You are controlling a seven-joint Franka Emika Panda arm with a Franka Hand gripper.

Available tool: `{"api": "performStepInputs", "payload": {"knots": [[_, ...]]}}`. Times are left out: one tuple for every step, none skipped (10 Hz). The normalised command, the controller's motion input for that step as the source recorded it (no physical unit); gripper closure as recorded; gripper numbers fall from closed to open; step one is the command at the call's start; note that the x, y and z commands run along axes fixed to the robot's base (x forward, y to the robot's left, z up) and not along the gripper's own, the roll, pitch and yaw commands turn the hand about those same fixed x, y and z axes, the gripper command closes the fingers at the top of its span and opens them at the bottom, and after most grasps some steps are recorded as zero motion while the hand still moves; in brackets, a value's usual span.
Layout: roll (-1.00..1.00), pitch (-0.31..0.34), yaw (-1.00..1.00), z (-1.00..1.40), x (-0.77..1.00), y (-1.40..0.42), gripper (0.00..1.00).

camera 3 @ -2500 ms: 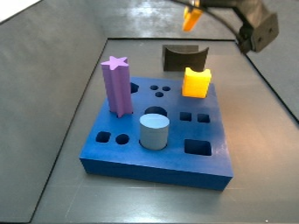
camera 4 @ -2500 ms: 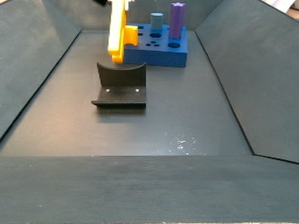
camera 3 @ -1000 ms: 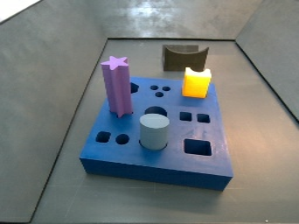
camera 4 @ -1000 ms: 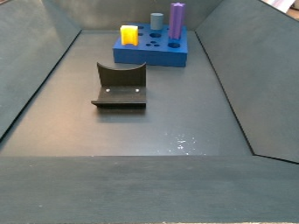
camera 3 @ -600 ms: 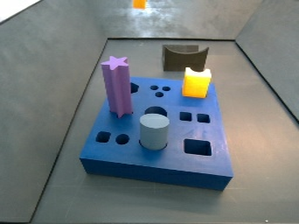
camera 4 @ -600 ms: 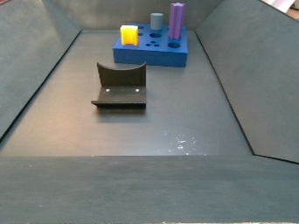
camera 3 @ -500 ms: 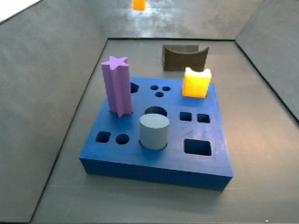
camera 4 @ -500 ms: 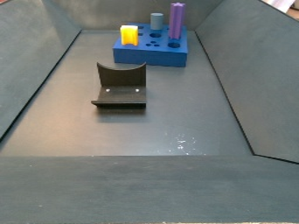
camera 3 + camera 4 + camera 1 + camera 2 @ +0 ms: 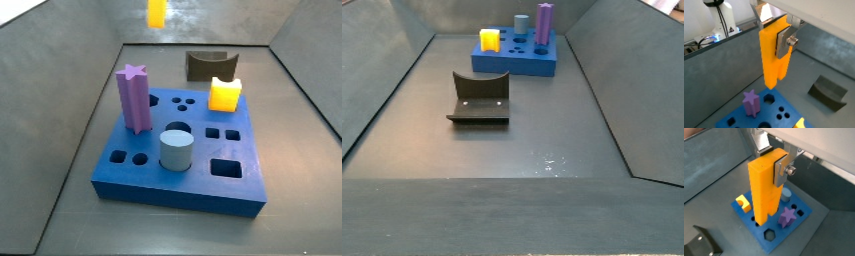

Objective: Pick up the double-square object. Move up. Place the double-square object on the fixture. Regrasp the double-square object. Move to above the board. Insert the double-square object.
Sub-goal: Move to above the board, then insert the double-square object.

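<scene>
Double-square object (image 9: 773, 55) hangs upright, clamped in the tool (image 9: 779, 31), high above the blue board (image 9: 769, 241) w/ its purple post (image 9: 787, 216).

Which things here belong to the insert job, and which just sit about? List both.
Job: double-square object, held upright in the tool, high above the board; fixture, standing empty.
Just sitting: purple star post, grey cylinder, short yellow block, all standing in the board.

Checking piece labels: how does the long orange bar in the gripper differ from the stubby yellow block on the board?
The double-square object is long, orange, hanging upright in the gripper above the board. The yellow block is short, yellower, notch-topped, seated in the board. Both stand upright.
</scene>
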Motion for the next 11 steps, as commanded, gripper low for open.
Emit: {"api": "performStepInputs", "payload": {"knots": [[-0.30, -0.078, -0.01, 0.00, -0.06, 0.03, 1.00], [0.00, -0.010, 0.00, 0.00, 0.00, 0.00, 1.00], [-0.01, -0.046, 0.00, 0.00, -0.15, 0.03, 1.00], [0.07, -0.033, -0.41, 0.00, 0.00, -0.19, 1.00], [0.01, -0.004, -1.00, 0.00, 0.00, 0.00, 1.00], [0.01, -0.004, -1.00, 0.00, 0.00, 0.00, 1.00], [0.00, -0.010, -1.00, 0.00, 0.00, 0.00, 1.00], [0.00, -0.006, -1.00, 0.00, 0.00, 0.00, 1.00], [0.00, -0.007, -1.00, 0.00, 0.00, 0.00, 1.00], [0.00, -0.009, -1.00, 0.00, 0.00, 0.00, 1.00], [0.00, -0.004, -1.00, 0.00, 0.00, 0.00, 1.00]]}}
